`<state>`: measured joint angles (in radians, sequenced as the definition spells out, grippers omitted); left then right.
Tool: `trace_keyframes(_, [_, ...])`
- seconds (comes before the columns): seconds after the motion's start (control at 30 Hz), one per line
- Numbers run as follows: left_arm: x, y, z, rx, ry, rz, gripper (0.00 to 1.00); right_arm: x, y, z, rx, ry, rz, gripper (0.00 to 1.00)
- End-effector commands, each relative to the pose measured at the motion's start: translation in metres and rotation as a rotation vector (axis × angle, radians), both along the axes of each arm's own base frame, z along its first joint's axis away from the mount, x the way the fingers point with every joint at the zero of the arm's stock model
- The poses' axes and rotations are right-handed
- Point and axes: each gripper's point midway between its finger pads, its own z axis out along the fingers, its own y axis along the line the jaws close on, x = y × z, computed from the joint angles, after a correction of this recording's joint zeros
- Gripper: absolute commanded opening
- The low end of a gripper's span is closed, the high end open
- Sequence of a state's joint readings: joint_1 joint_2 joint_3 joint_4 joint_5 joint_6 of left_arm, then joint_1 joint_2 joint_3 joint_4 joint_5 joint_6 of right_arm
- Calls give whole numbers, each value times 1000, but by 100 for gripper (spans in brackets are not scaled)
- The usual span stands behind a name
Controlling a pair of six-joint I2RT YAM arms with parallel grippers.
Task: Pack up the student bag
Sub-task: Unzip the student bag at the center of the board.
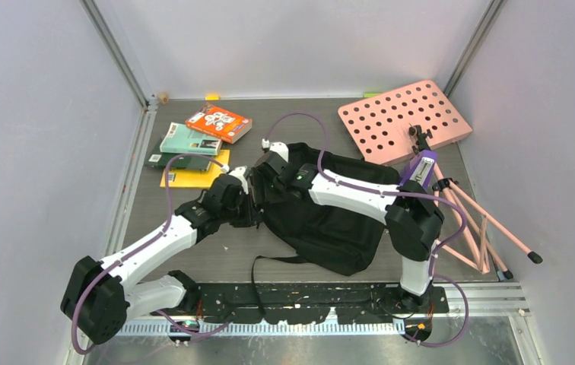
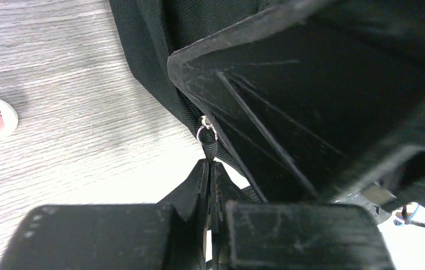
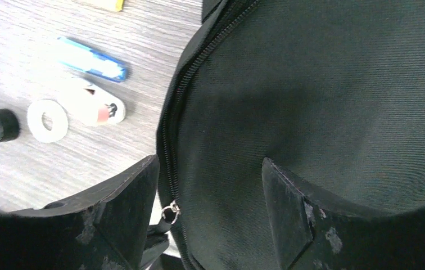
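Left gripper (image 2: 207, 180) is clamped tight on the zipper pull (image 2: 208, 147) of the student bag (image 1: 322, 220), which lies flat on the table (image 1: 223, 252) under the 2 grippers. Right gripper (image 3: 210, 208) gapes wide over bag fabric, holding nothing. Books (image 1: 189, 141) lie left of the bag, unpacked. Judgement: packing not begun; the visible zip appears closed.

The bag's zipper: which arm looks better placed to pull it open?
Probably left. The left gripper is pinched shut on the zipper pull; the right gripper stands open over the bag, gripping nothing.
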<state>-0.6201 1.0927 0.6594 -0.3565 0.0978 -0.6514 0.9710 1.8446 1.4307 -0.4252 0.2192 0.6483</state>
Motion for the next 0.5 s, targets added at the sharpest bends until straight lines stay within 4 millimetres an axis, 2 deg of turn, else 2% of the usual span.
trace_keyframes(0.0, [5,-11,16,-56,-53,-23,0,12,11,18,-22,-101,-26,72])
trace_keyframes(0.07, [5,-12,17,-59,-55,-28,0,13,13,15,-26,-99,-24,64])
trace_keyframes(0.13, [6,-13,17,-64,-55,-33,0,13,16,13,-21,-96,-19,50])
trace_keyframes(0.17, [5,-14,17,-68,-55,-37,0,13,17,12,-18,-92,-19,40])
trace_keyframes(0.2, [5,-15,17,-72,-55,-40,0,14,19,14,-12,-94,-19,36])
trace_keyframes(0.3, [3,-15,17,-83,-50,-36,0,15,21,17,6,-99,-25,10])
trace_keyframes(0.37, [2,-16,18,-99,-50,-33,0,16,22,23,26,-109,-32,2])
trace_keyframes(0.47, [-1,-19,19,-131,-52,-35,0,19,25,36,72,-134,-39,0])
